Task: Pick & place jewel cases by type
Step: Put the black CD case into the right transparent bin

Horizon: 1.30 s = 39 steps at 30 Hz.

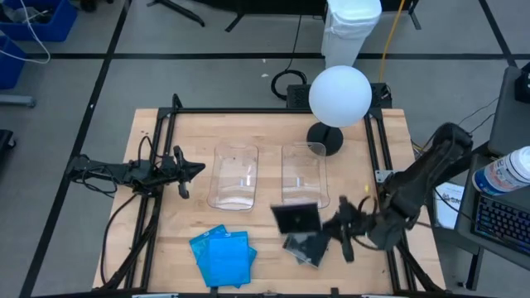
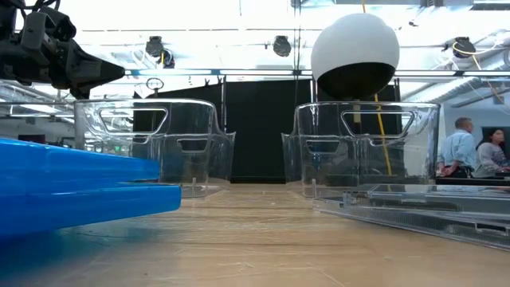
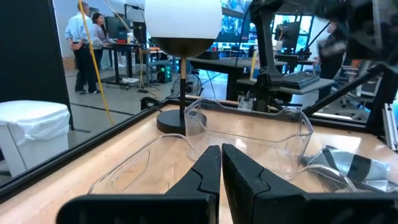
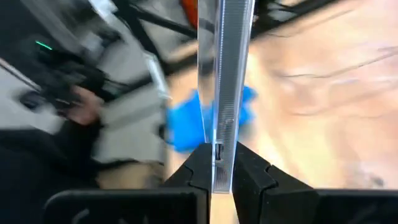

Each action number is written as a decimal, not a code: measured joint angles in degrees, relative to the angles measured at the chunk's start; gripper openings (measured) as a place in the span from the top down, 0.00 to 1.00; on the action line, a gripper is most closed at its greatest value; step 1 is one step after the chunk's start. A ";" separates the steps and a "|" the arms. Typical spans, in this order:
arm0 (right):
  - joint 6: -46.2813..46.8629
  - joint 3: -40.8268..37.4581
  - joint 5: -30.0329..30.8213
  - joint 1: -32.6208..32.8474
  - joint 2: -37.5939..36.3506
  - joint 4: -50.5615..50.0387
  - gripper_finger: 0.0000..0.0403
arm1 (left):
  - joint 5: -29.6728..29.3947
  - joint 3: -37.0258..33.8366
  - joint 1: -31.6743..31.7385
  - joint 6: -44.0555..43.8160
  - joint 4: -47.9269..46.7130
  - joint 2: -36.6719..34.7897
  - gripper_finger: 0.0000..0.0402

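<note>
My right gripper (image 1: 330, 225) is shut on a clear/dark grey jewel case (image 1: 296, 218) near the table's front right, just in front of the right clear bin (image 1: 304, 174). More grey cases (image 1: 308, 247) lie flat on the table beside it. Several bright blue cases (image 1: 222, 255) lie stacked at the near edge, in front of the left bin (image 1: 234, 176). My left gripper (image 1: 195, 170) is shut and holds nothing; it hovers at the left bin's left side and shows up high in the low view (image 2: 111, 73). My right gripper pinches the grey case between its two fingers at one edge (image 4: 222, 167), one finger (image 4: 200, 171) on each flat face. The fingers come from the table's right side. The case reaches away from them toward the left and looks about level in the high view.
A lamp with a white globe (image 1: 339, 95) stands on a black base (image 1: 325, 139) behind the right bin. A black frame (image 1: 248, 110) runs around the table. Bare wood lies between the blue and grey cases. People stand in the room beyond (image 2: 460, 147).
</note>
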 joint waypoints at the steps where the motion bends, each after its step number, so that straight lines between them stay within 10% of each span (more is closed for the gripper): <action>1: 0.15 2.99 -0.20 -1.27 -0.22 -7.00 0.94 | -0.02 0.00 0.00 0.00 0.00 0.00 0.95; 13: -3.03 31.02 -22.42 -24.68 8.59 -60.63 0.94 | -0.02 0.00 -0.04 0.21 -0.04 0.02 0.95; 23: -23.74 32.50 -37.32 -40.14 13.68 -66.40 0.94 | -0.52 0.00 -0.04 0.63 0.11 0.00 0.95; 39: -48.98 32.45 -43.62 -52.73 26.03 -70.88 0.94 | -0.59 0.00 0.02 5.29 0.20 0.02 0.95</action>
